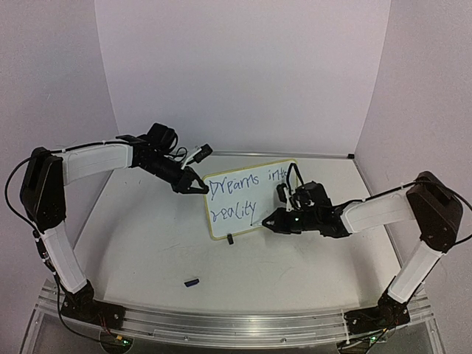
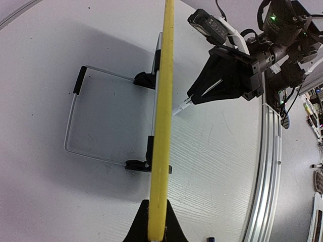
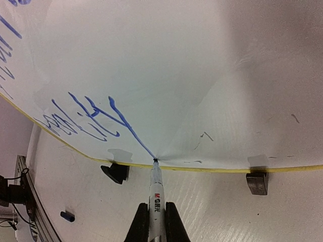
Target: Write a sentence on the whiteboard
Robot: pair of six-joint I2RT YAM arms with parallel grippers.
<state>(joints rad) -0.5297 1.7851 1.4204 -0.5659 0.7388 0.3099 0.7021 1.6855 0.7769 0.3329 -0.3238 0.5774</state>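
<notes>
Whiteboard (image 1: 243,198) upright at mid-table, slightly right, its left edge clamped in left gripper (image 1: 198,185). Right gripper (image 1: 270,221) closed around marker (image 3: 156,194), tip touching board at bottom edge, at tail of "reality". Blue sentence (image 1: 232,186) legible from above, "into" partly hidden behind cable (image 1: 295,173); top line cut off in right wrist view

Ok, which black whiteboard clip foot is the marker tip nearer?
The left black clip foot in the right wrist view, under the blue script; the other foot is farther.
</notes>
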